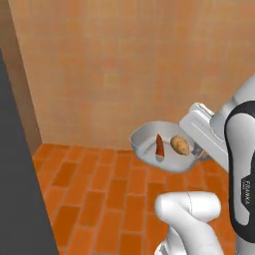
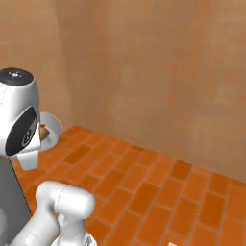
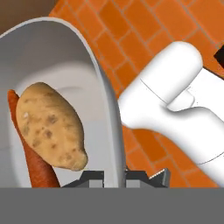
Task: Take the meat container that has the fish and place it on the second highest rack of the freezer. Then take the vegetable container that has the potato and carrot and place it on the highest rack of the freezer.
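I hold the grey vegetable container (image 1: 144,137) in the air above the brick floor. My gripper (image 1: 197,150) is shut on its right rim. Inside lie the tan potato (image 1: 180,145) and the orange carrot (image 1: 159,148), side by side. In the hand view the container's rim (image 3: 106,109) runs down between my fingertips, with my gripper (image 3: 116,178) at the bottom edge. The potato (image 3: 52,127) lies a little apart from the carrot (image 3: 37,166). From the right base view the container (image 2: 54,126) and potato (image 2: 43,132) peek out from behind my arm. The fish is out of view.
An orange brick floor (image 1: 99,194) spreads below, meeting a tan wall (image 1: 124,64) behind. A dark grey upright surface (image 1: 17,189) fills the left edge of the left base view. My own white arm link (image 3: 175,92) lies just beside the container.
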You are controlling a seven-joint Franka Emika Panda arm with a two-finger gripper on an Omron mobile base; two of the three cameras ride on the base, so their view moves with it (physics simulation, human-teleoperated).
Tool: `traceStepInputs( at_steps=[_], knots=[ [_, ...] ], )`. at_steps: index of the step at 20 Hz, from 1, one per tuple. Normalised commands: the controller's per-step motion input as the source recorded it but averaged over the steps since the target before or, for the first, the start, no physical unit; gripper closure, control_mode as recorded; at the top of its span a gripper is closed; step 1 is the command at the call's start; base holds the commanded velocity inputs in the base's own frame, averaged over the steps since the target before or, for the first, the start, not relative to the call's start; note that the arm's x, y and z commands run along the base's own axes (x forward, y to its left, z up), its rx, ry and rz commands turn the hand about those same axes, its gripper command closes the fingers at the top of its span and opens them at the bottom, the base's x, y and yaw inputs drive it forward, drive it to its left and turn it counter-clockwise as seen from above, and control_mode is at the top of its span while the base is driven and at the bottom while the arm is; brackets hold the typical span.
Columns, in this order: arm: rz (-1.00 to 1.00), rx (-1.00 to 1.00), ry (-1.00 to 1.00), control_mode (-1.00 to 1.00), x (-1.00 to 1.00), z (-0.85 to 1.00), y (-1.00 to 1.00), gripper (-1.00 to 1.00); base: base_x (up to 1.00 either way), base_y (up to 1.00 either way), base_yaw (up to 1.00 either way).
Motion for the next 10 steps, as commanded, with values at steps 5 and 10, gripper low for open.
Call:
traceStepInputs(
  at_steps=[5, 10],
  knots=[
    [0.0, 0.0, 0.0, 1.0, 0.0, 0.0, 0.0, 1.0, 0.24, 0.0, 0.88],
    [0.0, 0.0, 0.0, 1.0, 0.0, 0.0, 0.0, 1.0, 0.0, 0.06, 0.94]
  ],
)
